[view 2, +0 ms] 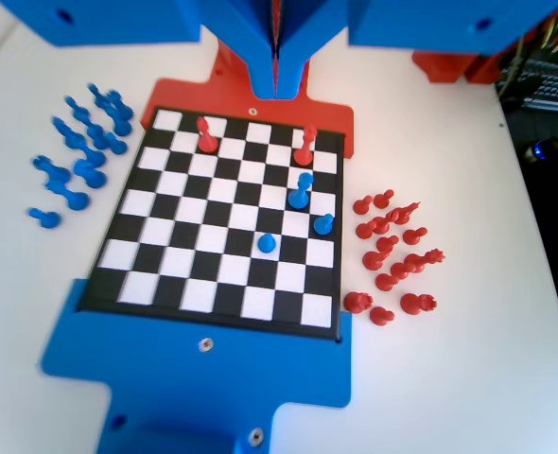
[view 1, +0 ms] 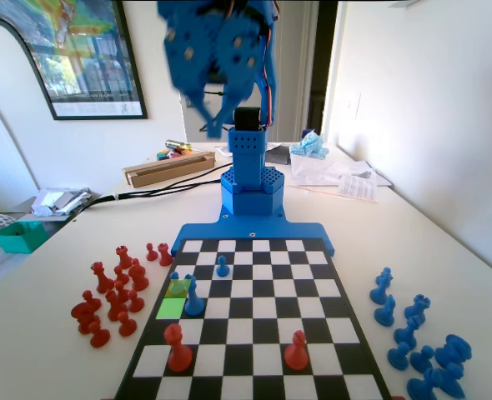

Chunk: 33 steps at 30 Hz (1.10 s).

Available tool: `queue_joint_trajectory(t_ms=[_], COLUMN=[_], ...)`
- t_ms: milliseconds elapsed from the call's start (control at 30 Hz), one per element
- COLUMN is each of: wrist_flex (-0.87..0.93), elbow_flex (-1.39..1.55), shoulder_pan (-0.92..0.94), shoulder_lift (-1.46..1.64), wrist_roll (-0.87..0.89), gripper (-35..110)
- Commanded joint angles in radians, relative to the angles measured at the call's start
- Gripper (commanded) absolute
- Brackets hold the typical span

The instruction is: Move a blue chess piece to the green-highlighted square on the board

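I hold the gripper [view 2: 276, 57] high at top centre, jaws pressed together, empty. On the board [view 1: 254, 367], the blue pawn [view 1: 174, 277] stands left of centre, on the yellow square beside the green-highlighted square [view 1: 171, 307]. Risk, I judge: the taller blue piece [view 1: 194, 298] crowds both; a descent could topple it.

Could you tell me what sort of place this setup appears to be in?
Probably a room in a home or a small office: a framed poster hangs on the wall, and papers and a cardboard box clutter the white table behind the board.
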Motion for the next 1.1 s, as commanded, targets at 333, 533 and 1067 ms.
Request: queue_joint_trajectory(t_ms=[333,533,1067], wrist_flex=[-0.377,-0.578,-0.756], elbow_flex=[0.061,0.147,0.255], shoulder_pan=[0.207,0.247,0.233], shoulder_lift=[-0.314,-0.43,-0.523], wrist_roll=[0.097,0.109,0.115], gripper=[1,2,10])
